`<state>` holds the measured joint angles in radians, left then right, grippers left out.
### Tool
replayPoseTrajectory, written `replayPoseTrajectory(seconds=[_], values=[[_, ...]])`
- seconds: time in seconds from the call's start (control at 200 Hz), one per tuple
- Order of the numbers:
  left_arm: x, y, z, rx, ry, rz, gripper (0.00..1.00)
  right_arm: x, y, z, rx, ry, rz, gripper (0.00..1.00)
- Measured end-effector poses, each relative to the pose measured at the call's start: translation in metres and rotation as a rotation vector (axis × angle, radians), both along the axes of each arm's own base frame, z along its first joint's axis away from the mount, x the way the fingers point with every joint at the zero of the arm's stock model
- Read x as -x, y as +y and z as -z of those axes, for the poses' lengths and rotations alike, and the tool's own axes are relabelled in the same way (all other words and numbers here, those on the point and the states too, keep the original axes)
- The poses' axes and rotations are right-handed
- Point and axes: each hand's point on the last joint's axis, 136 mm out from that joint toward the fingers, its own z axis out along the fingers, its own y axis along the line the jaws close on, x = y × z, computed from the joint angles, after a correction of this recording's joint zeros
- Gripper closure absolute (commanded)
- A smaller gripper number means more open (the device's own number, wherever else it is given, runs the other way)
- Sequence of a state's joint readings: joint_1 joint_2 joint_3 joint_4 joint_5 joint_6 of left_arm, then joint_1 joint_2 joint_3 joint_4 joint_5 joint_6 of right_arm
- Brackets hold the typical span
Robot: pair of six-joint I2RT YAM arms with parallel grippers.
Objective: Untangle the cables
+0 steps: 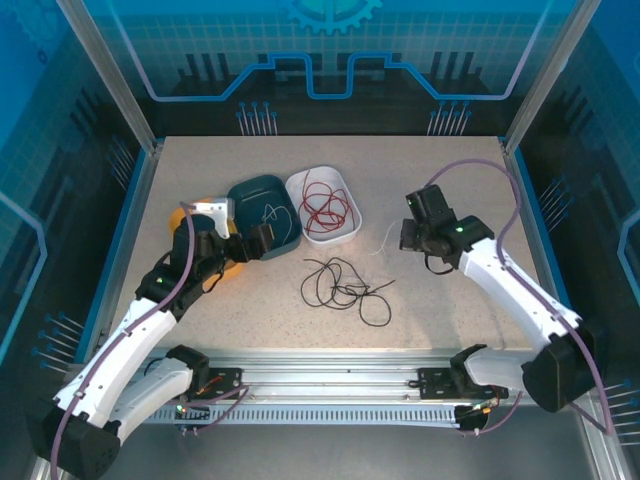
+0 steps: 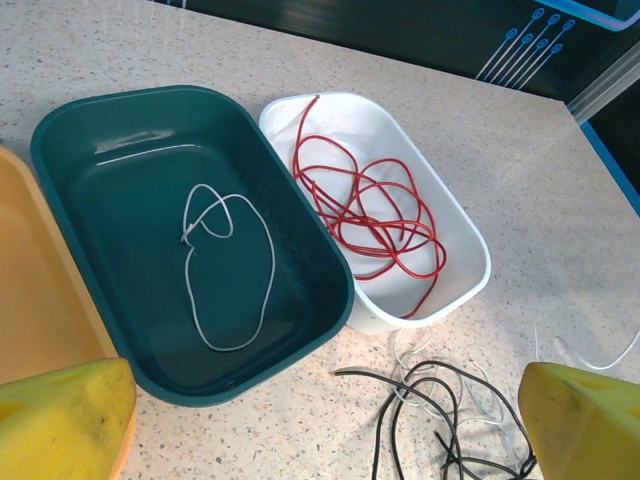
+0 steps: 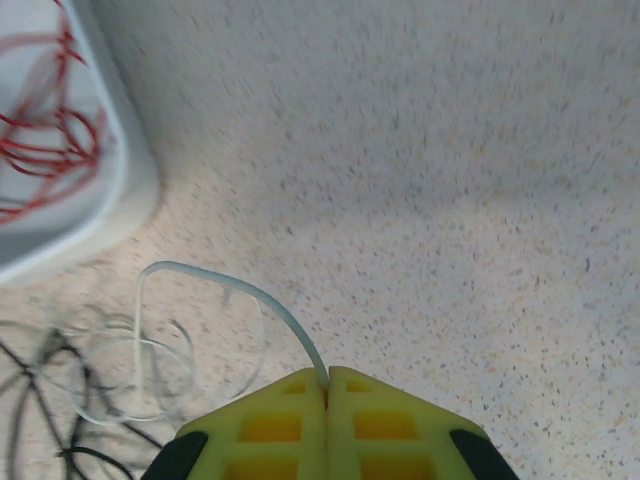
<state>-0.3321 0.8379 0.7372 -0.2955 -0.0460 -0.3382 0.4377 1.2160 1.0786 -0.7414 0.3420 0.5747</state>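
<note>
My right gripper [image 3: 327, 385] is shut on the end of a thin white cable [image 3: 230, 290], which arcs left and down into loose loops on the table. In the top view that gripper [image 1: 407, 238] sits right of the black cable [image 1: 345, 285], a loose tangle at mid table, with the white cable [image 1: 385, 240] running between them. The red cable [image 2: 370, 210] lies coiled in the white bin [image 2: 470, 240]. A short white strand [image 2: 230, 270] lies in the teal bin [image 2: 70, 160]. My left gripper [image 2: 325, 425] hangs open above the teal bin's near rim, with nothing between its fingers [image 2: 60, 420]. The black cable [image 2: 430, 400] lies just right of it.
An orange bin [image 2: 40, 290] stands left of the teal one, partly under my left arm [image 1: 180, 275]. The white bin's corner [image 3: 60, 200] is left of my right gripper. Blue enclosure walls ring the table, and a metal rail [image 1: 330, 385] runs along the near edge.
</note>
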Motion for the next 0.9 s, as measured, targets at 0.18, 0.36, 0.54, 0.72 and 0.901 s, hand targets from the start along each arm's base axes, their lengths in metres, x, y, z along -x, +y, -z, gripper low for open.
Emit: replayPoseTrajectory(seconds=[0.18, 0.36, 0.54, 0.72, 0.901], values=[[0.0, -0.006, -0.005, 0.02, -0.014, 0.032, 0.01, 0.001, 0.005, -0.056, -0.052, -0.144, -0.036, 1.0], [0.0, -0.016, -0.014, 0.054, -0.045, 0.083, 0.01, 0.004, 0.02, -0.099, -0.096, -0.235, -0.106, 1.0], [-0.001, -0.02, -0.02, 0.069, -0.069, 0.099, 0.01, 0.009, 0.048, -0.119, -0.135, -0.262, -0.211, 1.0], [-0.002, -0.016, -0.023, 0.069, -0.08, 0.075, 0.01, -0.001, 0.095, -0.13, -0.15, -0.267, -0.328, 1.0], [0.004, 0.001, -0.037, 0.06, -0.135, -0.001, 0.01, -0.022, 0.15, -0.128, -0.131, -0.253, -0.433, 1.0]])
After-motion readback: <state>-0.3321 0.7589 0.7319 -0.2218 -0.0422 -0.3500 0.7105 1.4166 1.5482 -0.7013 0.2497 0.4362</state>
